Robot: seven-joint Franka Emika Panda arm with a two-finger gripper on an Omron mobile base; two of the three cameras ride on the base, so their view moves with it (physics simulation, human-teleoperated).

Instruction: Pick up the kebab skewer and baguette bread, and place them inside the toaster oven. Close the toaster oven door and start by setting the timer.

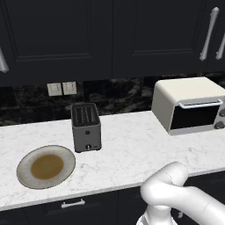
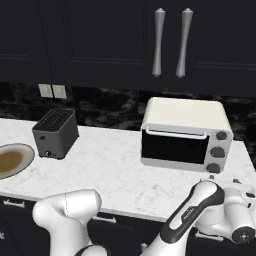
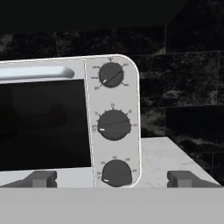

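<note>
The tool [image 3: 112, 179] stands wide with nothing between its fingertips [image 3: 41, 178], facing the knob panel at the right of the toaster oven [image 3: 70, 127]. The toaster oven door [image 2: 173, 146] is shut, its silver bar handle [image 2: 176, 133] along the top edge. The oven sits far right on the white marble bench [image 1: 127, 149], well apart from the dark slot toaster [image 1: 86, 127] and the plate [image 1: 46, 167] at the left.

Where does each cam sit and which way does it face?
Left base view: behind the arm's left, facing the counter, slot toaster, plate; white arm lower right.
Right base view: behind its right, facing the toaster oven; arm lower left.
Hand view: on the hand, facing the oven's three knobs; open gripper at the bottom.
Both base views share oven, toaster, plate.
</note>
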